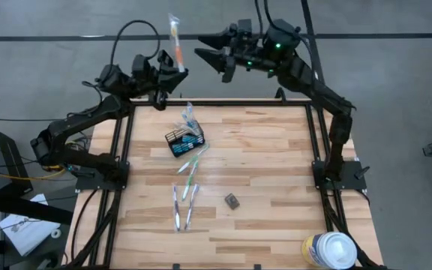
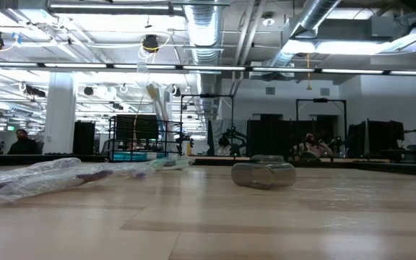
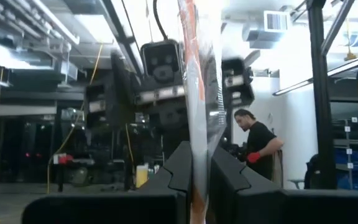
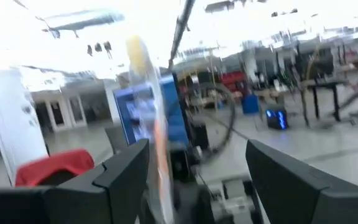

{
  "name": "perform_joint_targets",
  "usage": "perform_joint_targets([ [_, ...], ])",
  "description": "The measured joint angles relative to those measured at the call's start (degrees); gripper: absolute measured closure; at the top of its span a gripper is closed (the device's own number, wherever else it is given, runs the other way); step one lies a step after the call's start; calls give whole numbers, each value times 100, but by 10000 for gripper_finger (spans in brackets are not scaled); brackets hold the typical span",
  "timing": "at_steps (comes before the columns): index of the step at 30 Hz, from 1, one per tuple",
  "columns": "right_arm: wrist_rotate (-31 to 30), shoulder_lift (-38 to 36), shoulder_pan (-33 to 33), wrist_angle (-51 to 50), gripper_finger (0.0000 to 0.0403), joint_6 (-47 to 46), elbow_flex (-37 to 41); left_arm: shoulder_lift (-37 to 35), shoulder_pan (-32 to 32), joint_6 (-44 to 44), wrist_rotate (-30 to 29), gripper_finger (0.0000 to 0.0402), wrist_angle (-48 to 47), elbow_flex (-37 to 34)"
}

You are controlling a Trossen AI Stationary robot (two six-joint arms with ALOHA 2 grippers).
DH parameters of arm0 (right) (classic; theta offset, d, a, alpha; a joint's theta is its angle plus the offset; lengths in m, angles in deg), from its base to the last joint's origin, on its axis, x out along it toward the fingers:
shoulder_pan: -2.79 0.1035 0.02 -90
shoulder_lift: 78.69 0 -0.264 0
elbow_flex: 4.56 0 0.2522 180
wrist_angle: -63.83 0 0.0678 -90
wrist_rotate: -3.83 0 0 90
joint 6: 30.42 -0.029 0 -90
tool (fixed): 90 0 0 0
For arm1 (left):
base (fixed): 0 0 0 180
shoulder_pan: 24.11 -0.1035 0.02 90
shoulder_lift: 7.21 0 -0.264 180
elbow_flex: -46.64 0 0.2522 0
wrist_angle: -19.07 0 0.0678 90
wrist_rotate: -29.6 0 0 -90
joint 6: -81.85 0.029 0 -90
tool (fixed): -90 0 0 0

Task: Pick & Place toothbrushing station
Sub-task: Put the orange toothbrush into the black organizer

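The wooden table (image 1: 261, 150) lies below and in front of both arms, which are raised past its far edge. The large white canister (image 1: 330, 250) stands at the near right corner, well apart from either claw. The black mesh caddy (image 1: 184, 141) sits on the table below and in front of the left claw (image 1: 177, 73), with wrapped toothbrushes (image 1: 184, 206) scattered farther off and a small dark block (image 1: 232, 199) beside them. The left claw is closed narrow on a wrapped orange-and-white toothbrush (image 1: 175, 41), held upright between its fingers (image 3: 179, 174). The right claw (image 1: 214, 58) hangs just beside it, spread wide, the wrapped brush showing near its fingers (image 4: 129, 168), not touching.
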Motion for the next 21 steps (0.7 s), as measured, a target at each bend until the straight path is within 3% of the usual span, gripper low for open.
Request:
perform_joint_targets([
  [21, 422, 83, 83, 154, 145, -358, -6, 313, 354, -56, 157, 387, -242, -7],
])
